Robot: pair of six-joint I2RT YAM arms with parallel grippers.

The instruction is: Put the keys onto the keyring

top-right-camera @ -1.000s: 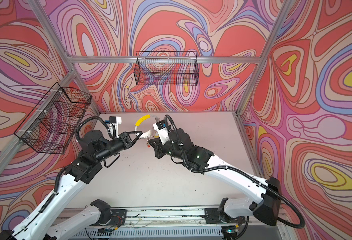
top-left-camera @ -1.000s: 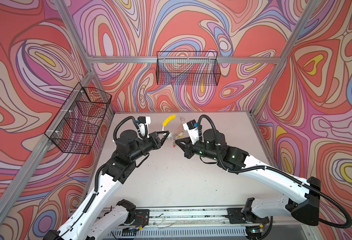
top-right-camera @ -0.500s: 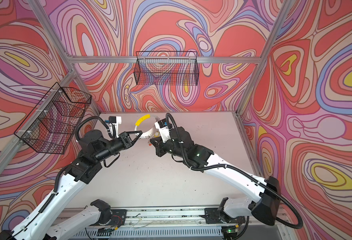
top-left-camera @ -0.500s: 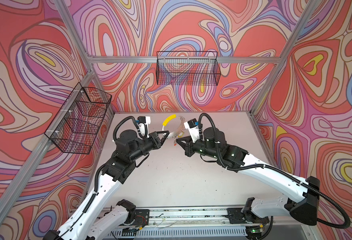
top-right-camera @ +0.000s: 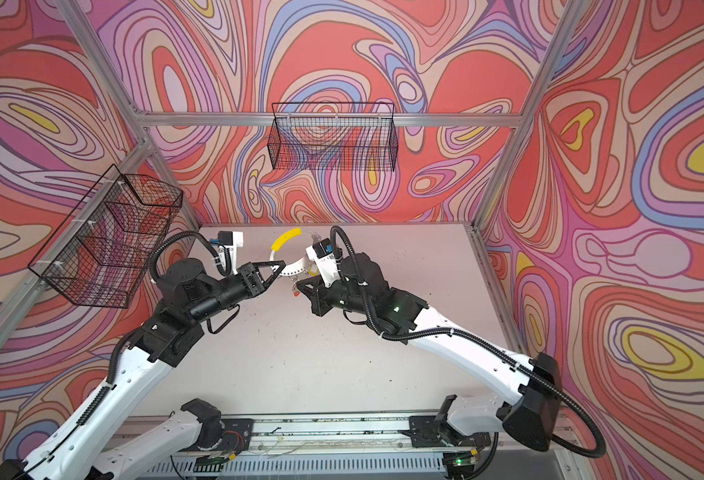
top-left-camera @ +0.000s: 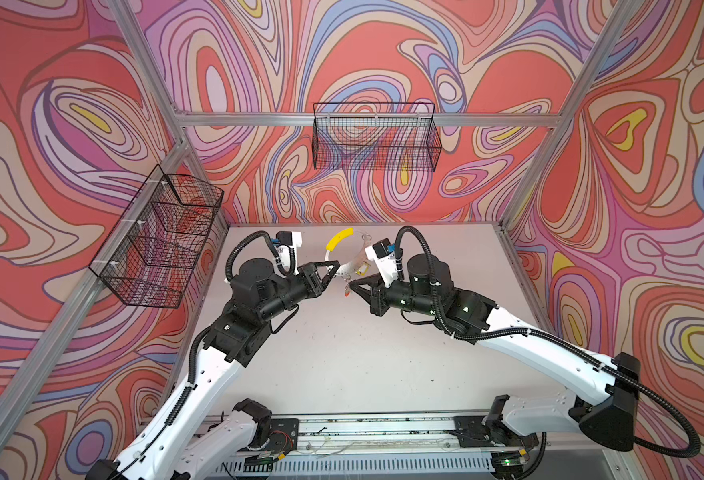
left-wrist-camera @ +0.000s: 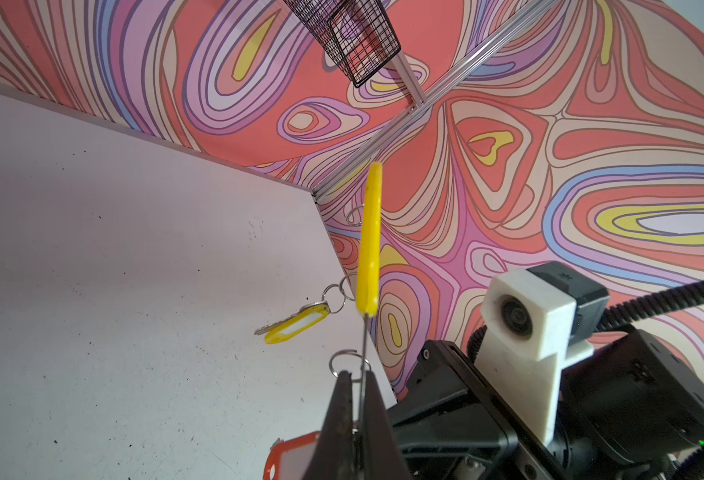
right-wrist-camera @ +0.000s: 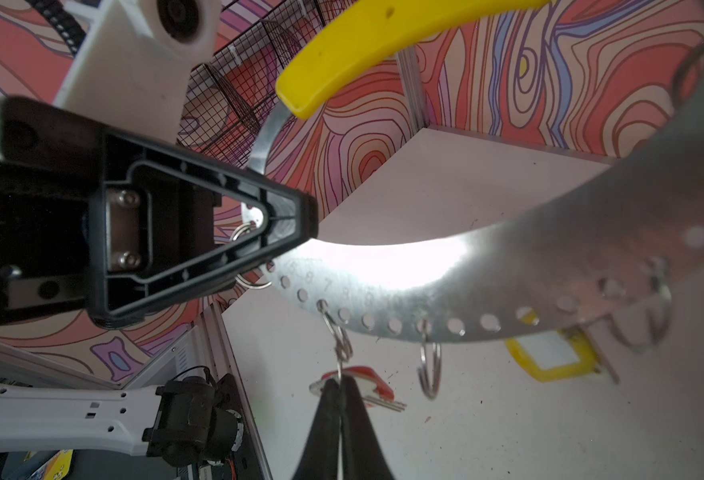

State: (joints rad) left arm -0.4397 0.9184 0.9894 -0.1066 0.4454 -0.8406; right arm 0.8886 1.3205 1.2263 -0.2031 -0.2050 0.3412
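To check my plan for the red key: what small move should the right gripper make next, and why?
Probably open the right gripper slightly and let the red-tagged key hang. It is pinched below a split ring on the keyring, which the left gripper holds up; the yellow-tagged key already hangs there. Whether the red one is fully threaded is unclear.

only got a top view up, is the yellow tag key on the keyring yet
observer: Yes; the left wrist view shows the yellow-tagged key hanging from a split ring on the keyring.
operator: what's the right arm pinching
observer: In the right wrist view the right gripper has its fingers shut on the red-tagged key, just under a wire loop threaded through a rim hole.
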